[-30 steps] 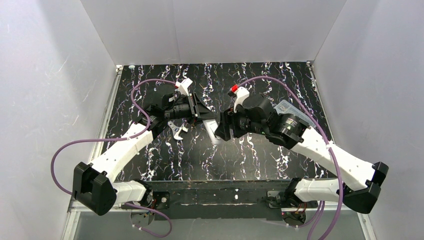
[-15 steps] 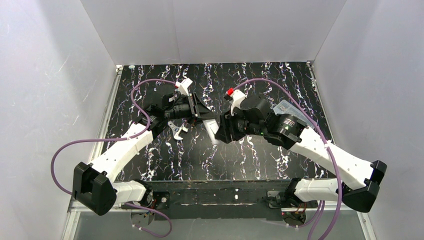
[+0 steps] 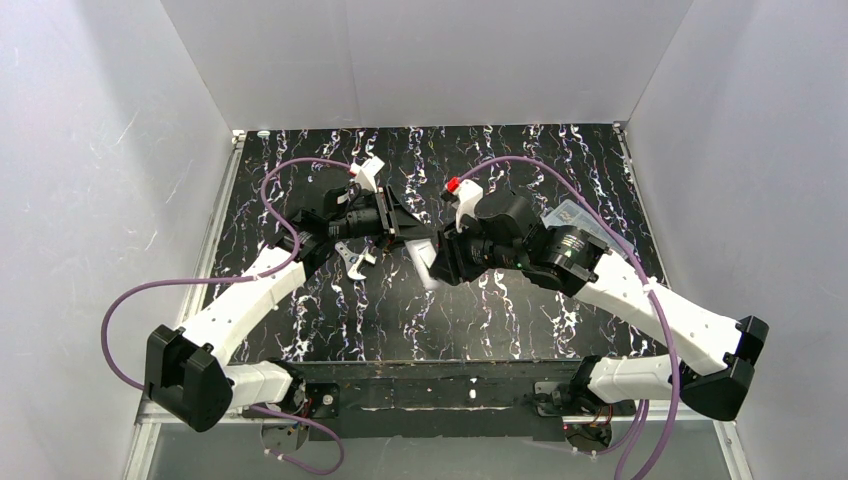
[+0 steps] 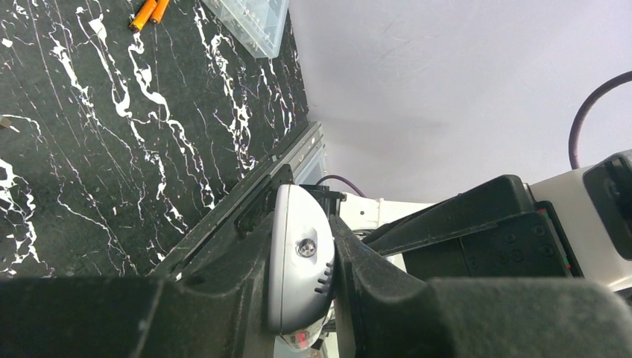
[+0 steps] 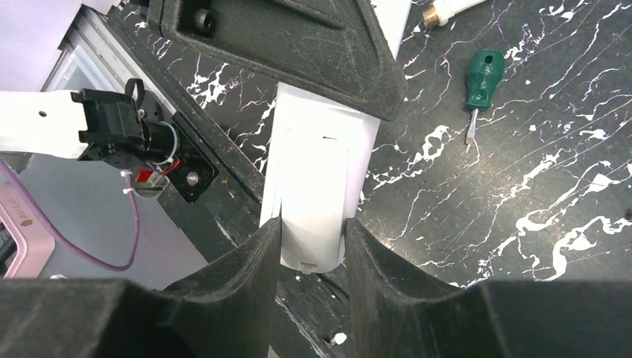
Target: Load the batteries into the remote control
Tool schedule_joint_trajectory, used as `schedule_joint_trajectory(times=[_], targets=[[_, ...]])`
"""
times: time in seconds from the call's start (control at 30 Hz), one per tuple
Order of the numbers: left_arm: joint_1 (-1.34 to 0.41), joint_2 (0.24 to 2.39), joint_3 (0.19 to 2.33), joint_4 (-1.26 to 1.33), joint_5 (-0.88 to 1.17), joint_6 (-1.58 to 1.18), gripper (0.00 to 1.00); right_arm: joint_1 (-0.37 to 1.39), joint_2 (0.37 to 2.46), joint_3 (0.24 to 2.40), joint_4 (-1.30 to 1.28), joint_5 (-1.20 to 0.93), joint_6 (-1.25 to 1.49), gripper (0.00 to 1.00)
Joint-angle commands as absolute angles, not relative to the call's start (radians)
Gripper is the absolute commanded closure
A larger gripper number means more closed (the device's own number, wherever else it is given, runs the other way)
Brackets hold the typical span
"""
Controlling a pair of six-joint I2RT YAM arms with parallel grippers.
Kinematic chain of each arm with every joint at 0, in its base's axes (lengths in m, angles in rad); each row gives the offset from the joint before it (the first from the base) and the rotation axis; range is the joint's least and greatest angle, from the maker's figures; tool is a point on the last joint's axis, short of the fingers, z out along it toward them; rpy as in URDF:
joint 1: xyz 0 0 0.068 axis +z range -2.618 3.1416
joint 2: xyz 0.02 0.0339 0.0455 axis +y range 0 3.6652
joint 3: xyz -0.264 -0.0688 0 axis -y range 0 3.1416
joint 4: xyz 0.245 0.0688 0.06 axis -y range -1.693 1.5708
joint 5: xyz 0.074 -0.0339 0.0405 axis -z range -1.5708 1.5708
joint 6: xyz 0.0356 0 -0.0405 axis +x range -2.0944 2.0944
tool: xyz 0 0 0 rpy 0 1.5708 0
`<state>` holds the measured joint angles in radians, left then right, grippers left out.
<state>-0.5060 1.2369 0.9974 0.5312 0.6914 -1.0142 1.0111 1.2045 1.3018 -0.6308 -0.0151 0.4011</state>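
white rectangular remote control (image 5: pixel 317 186) hangs over the black marbled surface (image 5: pixel 522 186), its near end pinched between right fingers (image 5: pixel 250 268) and its far end clamped by left fingers (image 5: pixel 298 45). farther off, two slim orange batteries (image 4: pixel 149 11) lie near a clear plastic box (image 4: pixel 253 22).

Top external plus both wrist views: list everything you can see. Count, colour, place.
remote control: 1, white, held off the table between both grippers, mid-table
batteries: 2, orange, lying side by side on the table near the clear box
screwdriver: 1, green handle, lying on the table
pipe fitting: 1, white with a brass end, on the table at the top edge of the right wrist view
clear box: 1, transparent, on the table near its edge
table: 1, black with white veining
left gripper: 1, black, clamped on one end of the remote
right gripper: 1, black, fingers on both sides of the other end
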Motion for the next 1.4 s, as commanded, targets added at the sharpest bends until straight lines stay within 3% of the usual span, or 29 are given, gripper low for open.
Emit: schedule_joint_trajectory(times=[0.0,0.5,0.8,0.9,1.1,1.37], targets=[[-0.508,1.194,1.010,0.541,0.726,-1.004,1.00,1.019,1.208,1.362,-0.635,-0.032,0.340,0.57],[-0.508,1.180,0.997,0.499,0.692,-0.986,1.00,1.018,1.137,1.375,-0.668,-0.025,0.282,0.65],[-0.508,1.130,0.980,0.388,0.637,-0.935,1.00,0.925,1.079,1.315,-0.694,0.245,0.280,0.66],[-0.508,1.114,0.973,0.377,0.629,-0.932,1.00,0.864,1.088,1.216,-0.611,0.232,0.275,0.66],[-0.508,1.084,0.979,0.349,0.625,-0.919,1.00,0.792,1.209,1.052,-0.426,0.179,0.316,0.68],[-0.508,1.070,0.977,0.347,0.629,-0.922,1.00,0.792,1.471,0.991,-0.250,0.102,0.353,0.69]])
